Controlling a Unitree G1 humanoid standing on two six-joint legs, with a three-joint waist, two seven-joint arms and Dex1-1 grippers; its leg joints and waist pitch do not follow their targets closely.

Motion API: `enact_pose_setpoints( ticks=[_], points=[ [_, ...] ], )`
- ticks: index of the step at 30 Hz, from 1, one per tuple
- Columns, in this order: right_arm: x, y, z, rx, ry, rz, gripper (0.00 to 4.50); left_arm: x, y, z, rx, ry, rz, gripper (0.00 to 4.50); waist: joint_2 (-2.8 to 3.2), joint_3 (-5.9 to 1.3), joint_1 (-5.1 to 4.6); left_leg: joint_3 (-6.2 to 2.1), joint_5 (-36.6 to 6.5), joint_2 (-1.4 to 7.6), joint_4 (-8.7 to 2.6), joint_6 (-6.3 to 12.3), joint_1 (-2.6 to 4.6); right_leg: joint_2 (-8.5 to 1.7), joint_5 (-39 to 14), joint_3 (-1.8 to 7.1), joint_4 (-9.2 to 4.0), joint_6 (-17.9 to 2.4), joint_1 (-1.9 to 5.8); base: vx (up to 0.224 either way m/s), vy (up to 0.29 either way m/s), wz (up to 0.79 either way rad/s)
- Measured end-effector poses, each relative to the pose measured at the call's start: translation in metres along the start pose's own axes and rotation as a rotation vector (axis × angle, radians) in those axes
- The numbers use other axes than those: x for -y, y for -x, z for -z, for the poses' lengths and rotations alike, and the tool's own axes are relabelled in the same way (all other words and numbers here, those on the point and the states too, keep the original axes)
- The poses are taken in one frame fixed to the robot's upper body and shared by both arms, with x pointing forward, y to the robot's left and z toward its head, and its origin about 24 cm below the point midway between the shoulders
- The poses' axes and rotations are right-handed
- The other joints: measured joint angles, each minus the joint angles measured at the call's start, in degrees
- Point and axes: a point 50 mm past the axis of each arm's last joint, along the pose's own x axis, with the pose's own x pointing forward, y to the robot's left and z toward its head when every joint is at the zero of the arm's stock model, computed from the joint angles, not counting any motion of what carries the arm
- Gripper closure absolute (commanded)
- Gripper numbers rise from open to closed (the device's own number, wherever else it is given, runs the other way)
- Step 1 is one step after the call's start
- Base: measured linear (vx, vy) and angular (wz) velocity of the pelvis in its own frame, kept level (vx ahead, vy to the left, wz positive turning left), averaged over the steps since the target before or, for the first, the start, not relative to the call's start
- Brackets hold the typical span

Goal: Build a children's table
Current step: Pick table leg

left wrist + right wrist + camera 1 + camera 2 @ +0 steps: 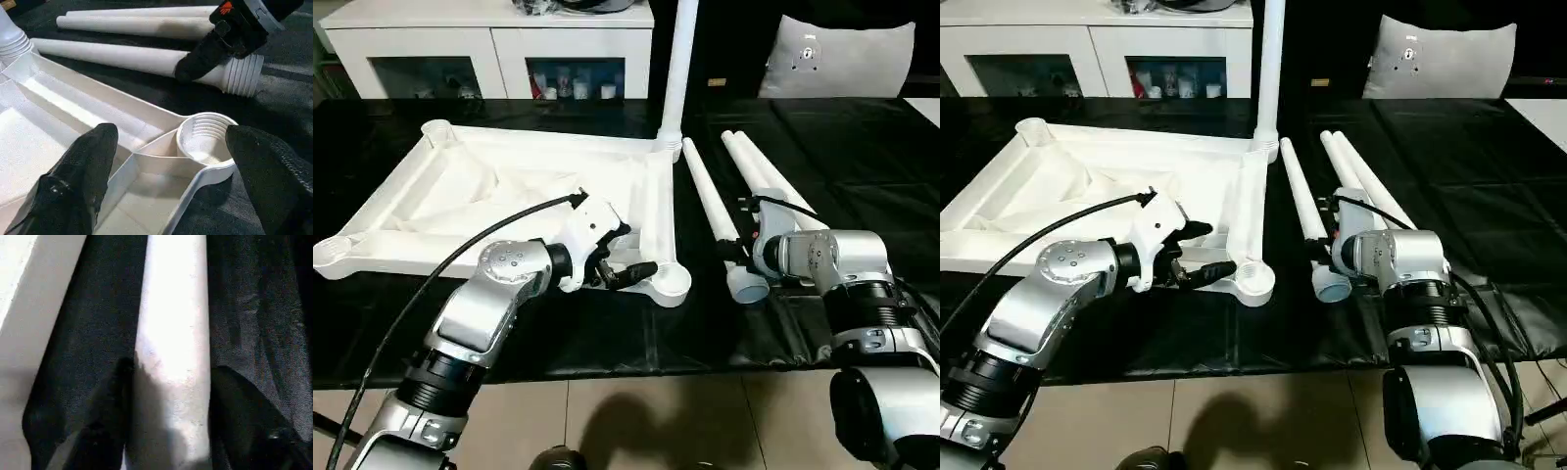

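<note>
The children's table top (pixel 460 186) lies upside down on the black surface, ribbed underside up. One leg (pixel 677 69) stands upright in its far right corner socket. My left gripper (pixel 628 253) hovers open over the empty near right socket (pixel 205 139), one finger on either side of it and nothing held. Three more legs lie to the right of the top. My right gripper (pixel 168 372) is closed around the nearest leg (pixel 710 196) close to its threaded end, with its fingers (pixel 115 396) pressed against both sides.
The other two loose legs (pixel 764 171) lie side by side behind my right gripper. A white cabinet (pixel 489 49) with glass doors stands behind the work surface, and a grey cushion (pixel 842 59) at the back right. The black surface's front edge (pixel 607 364) runs just below my forearms.
</note>
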Motion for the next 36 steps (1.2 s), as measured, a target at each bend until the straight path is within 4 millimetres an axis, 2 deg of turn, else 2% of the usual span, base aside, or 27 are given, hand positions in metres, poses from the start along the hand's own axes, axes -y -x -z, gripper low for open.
enact_pose_setpoints(
  ticks=[5,9,27,36],
  points=[
    [-0.0007,0.0001,0.0001,-0.003,-0.003,-0.005,2.54,0.0011,-0.0009,0.0001,-0.002,-0.004,0.005,0.47,0.0,0.0,0.0,0.0,0.0,0.0,0.0,0.0,0.0,0.0,0.0,0.0,0.0,0.0,0.01,0.0,0.0,0.0],
    [-0.0012,0.0001,0.0002,-0.004,-0.004,-0.006,2.6,0.0011,-0.0009,0.0002,-0.003,-0.004,0.005,0.47,-0.01,0.0,0.01,0.0,0.0,0.0,0.0,0.0,0.01,0.0,0.0,0.0,0.0,0.0,0.01,0.0,0.0,0.0],
    [-0.002,-0.0005,-0.0003,0.01,-0.029,-0.005,2.61,0.0012,-0.001,0.0002,-0.003,-0.005,0.006,0.47,-0.01,-0.01,-0.05,0.0,0.01,0.0,0.01,-0.02,0.02,0.0,0.01,0.0,0.01,0.01,0.01,0.0,0.0,0.0],
    [0.0055,-0.0004,-0.0058,0.152,-0.074,0.02,2.61,0.001,-0.0008,0.0001,-0.002,-0.008,0.004,0.47,0.0,0.0,-0.01,0.0,0.01,0.0,0.0,-0.02,0.0,0.0,0.01,0.0,0.01,0.01,-0.01,0.0,0.0,0.0]
  ],
)
